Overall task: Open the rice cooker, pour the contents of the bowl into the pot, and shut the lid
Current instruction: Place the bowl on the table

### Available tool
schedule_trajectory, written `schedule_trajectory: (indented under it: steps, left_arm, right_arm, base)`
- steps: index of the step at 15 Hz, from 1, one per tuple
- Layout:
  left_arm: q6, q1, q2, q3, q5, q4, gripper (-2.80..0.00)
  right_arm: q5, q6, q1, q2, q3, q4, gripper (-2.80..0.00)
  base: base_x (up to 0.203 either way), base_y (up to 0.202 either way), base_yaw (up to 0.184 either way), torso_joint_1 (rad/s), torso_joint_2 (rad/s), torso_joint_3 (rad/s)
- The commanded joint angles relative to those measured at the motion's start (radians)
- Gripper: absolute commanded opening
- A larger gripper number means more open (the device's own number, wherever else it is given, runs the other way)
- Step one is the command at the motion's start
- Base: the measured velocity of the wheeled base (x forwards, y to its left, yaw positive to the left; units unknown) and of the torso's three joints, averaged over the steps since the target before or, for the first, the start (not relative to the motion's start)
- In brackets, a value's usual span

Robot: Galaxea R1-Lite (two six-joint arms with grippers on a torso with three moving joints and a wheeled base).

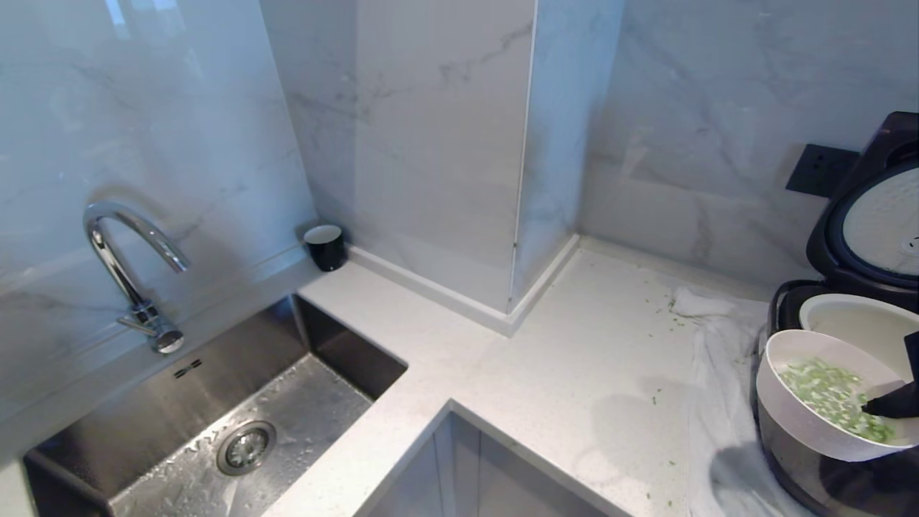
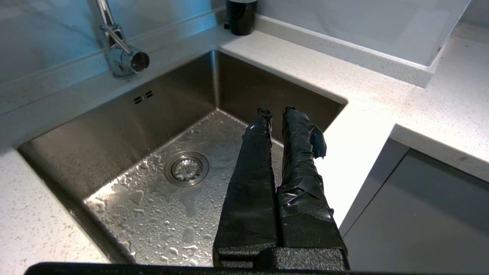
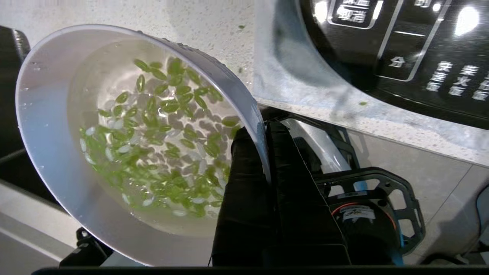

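Beside the open rice cooker (image 1: 847, 301), the right gripper (image 3: 266, 131) pinches the bowl (image 1: 804, 409) rim, seemingly just short of the pot (image 1: 854, 323).

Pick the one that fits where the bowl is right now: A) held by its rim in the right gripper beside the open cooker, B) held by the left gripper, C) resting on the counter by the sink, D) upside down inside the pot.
A: the right gripper pinches the rim of the bowl, green bits inside, by the pot.

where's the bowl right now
In the head view the bowl is at the far right, tilted and held by its rim in the right gripper, just in front of the open rice cooker's pot.
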Motion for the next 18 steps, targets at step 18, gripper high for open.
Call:
schedule_trajectory:
  steps: [18]
  left_arm:
    - [-0.001, 0.000, 0.001, 0.002, 0.000, 0.000, -2.80]
  right_arm:
    - [0.080, -0.320, -0.441, -0.029, 0.002, 0.130, -2.80]
  base:
    - [0.000, 0.000, 0.000, 0.000, 0.00, 0.000]
